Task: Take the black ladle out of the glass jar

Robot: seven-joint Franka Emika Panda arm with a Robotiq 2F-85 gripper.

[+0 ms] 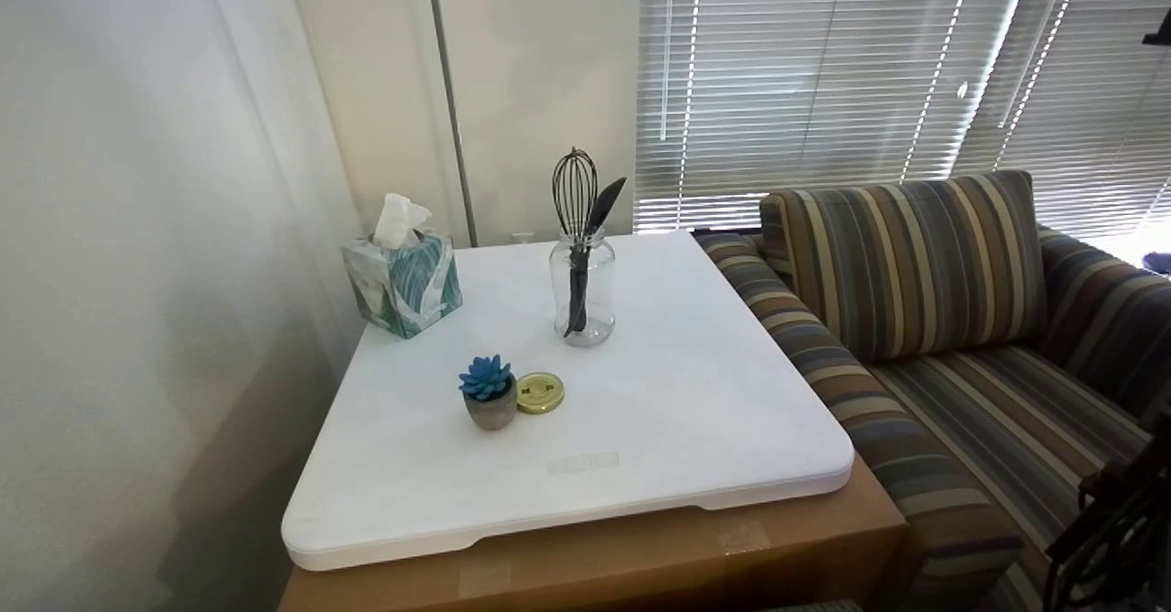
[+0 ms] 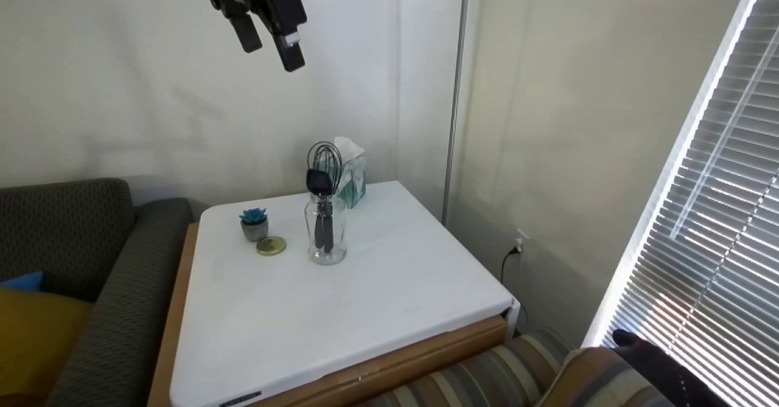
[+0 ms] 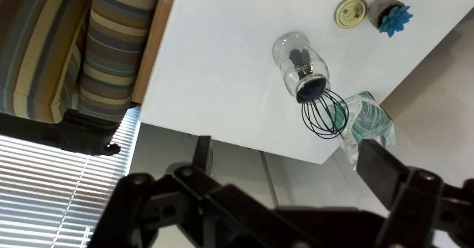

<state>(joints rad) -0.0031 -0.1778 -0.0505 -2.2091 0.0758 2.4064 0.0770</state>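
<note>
Two black fingers (image 2: 246, 33) hang wide apart, empty, well away from the slim black ladle (image 2: 319, 182) leaning scoop-up beside a black wire whisk (image 1: 574, 193) in the clear glass jar (image 2: 338, 236), so the approach seems in hand, next needing alignment on the ladle alone.

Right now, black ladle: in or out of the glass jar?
In. Both exterior views show the black ladle with its bowl above the rim of the glass jar and its handle down inside.

Air is open above the black ladle (image 1: 607, 202); the whisk (image 1: 574, 196) (bulging wide) crowds it over the glass jar (image 1: 599, 292).
</note>
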